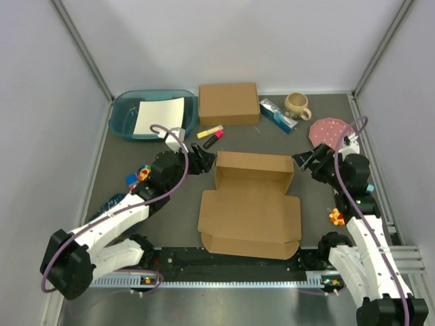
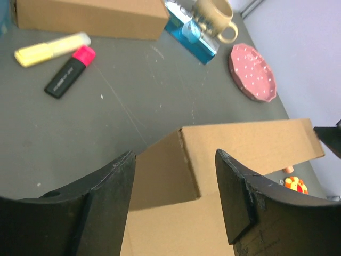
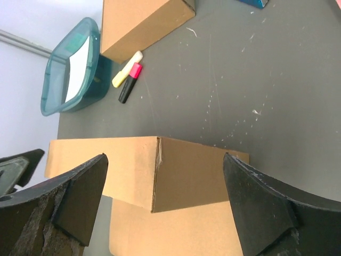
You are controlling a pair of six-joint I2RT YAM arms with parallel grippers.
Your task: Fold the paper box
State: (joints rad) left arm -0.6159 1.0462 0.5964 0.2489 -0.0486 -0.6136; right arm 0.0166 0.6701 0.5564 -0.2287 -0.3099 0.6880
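The paper box [image 1: 250, 210] lies mid-table as a brown die-cut sheet. Its far wall [image 1: 254, 163] stands upright with short side flaps turned in, and the near panel lies flat. My left gripper [image 1: 207, 161] sits at the wall's left corner. In the left wrist view the left gripper [image 2: 175, 153] is open, its fingers either side of that corner of the box [image 2: 240, 144] without touching it. My right gripper [image 1: 301, 161] is at the right corner. In the right wrist view the right gripper [image 3: 165, 156] stands wide open around the box corner [image 3: 197, 170], gripping nothing.
A smaller closed cardboard box [image 1: 229, 103] stands at the back. A teal bin [image 1: 124, 115] holding white paper is at back left. A yellow marker [image 1: 209, 130] and a pink marker [image 1: 213, 139] lie behind the wall. A mug [image 1: 297, 104], blue packet [image 1: 278, 115] and pink plate [image 1: 331, 130] are at back right.
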